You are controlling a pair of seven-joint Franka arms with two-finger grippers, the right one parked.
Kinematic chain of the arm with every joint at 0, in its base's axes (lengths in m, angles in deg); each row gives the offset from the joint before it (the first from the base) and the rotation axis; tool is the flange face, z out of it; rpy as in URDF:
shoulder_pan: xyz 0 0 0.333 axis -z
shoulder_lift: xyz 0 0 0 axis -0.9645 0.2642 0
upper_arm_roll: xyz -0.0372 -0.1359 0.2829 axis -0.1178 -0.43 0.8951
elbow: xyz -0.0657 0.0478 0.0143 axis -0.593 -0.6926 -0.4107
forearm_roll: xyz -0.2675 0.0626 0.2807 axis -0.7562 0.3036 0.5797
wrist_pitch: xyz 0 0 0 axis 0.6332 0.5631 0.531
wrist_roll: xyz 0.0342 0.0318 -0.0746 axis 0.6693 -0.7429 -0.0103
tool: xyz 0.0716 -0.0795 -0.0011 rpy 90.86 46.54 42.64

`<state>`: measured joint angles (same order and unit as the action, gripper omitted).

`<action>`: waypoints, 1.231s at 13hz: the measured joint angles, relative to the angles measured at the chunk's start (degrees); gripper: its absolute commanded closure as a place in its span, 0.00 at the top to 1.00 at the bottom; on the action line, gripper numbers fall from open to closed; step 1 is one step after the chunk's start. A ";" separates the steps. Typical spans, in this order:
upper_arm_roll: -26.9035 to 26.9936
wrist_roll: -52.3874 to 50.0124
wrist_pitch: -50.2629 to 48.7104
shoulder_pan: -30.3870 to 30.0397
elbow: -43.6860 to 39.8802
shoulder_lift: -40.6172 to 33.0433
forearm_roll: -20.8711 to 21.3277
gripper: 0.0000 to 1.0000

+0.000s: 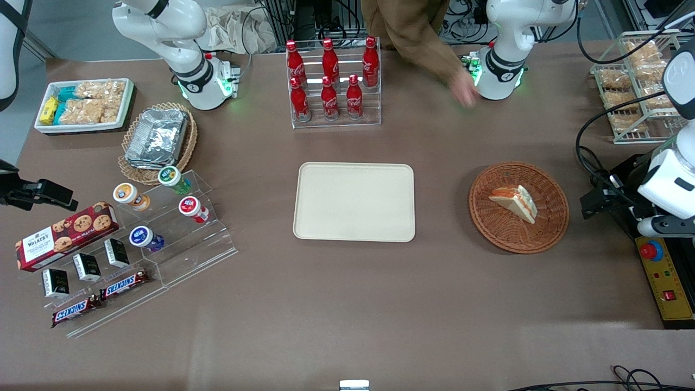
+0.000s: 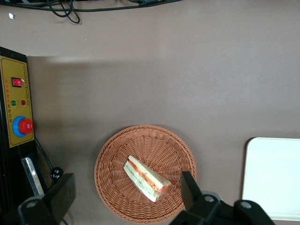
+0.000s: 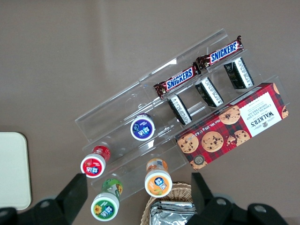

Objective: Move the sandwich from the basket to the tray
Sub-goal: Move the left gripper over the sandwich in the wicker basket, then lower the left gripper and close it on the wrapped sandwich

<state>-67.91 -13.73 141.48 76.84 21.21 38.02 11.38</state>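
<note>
The sandwich [image 1: 516, 202] is a pale bread wedge with orange-red and green layers, lying in the round reddish-brown basket [image 1: 518, 241]. The cream tray [image 1: 354, 201] lies flat beside the basket, toward the parked arm's end, with nothing on it. My left gripper [image 1: 596, 200] hangs high beside the basket, toward the working arm's end. It is open and empty. In the left wrist view the gripper [image 2: 126, 192] has its two fingers spread wide, and the sandwich [image 2: 146, 178] in the basket [image 2: 112, 145] shows far below between them. The tray's edge [image 2: 274, 178] shows there too.
A rack of red cola bottles [image 1: 332, 81] stands farther from the camera than the tray. A person's hand [image 1: 464, 92] reaches onto the table near it. A yellow control box with a red button [image 1: 665, 277] [image 2: 16, 108] lies beside the basket. Snack displays [image 1: 163, 217] fill the parked arm's end.
</note>
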 measured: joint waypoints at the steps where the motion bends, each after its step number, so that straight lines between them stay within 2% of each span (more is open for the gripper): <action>1: 0.01 0.00 -0.05 0.00 -0.06 -0.01 0.00 1.00; 3: 0.01 -0.20 -0.97 0.00 -0.16 -0.02 0.01 1.00; 5: -0.01 -1.85 -6.75 0.06 -0.26 -0.20 0.27 1.00; 7: -0.14 -3.01 -8.97 0.19 3.15 -1.96 0.96 1.00; 10: -0.22 -8.33 2.00 0.26 21.87 -11.78 0.99 1.00; 12: -0.44 -17.63 7.97 0.31 33.76 -17.04 0.98 0.96; 14: -1.80 -29.93 12.60 0.54 40.54 -18.37 0.98 0.96; 16: -2.71 -40.40 14.15 0.68 42.88 -17.33 0.98 0.97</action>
<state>-70.63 -54.13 155.63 77.52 64.09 20.69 12.36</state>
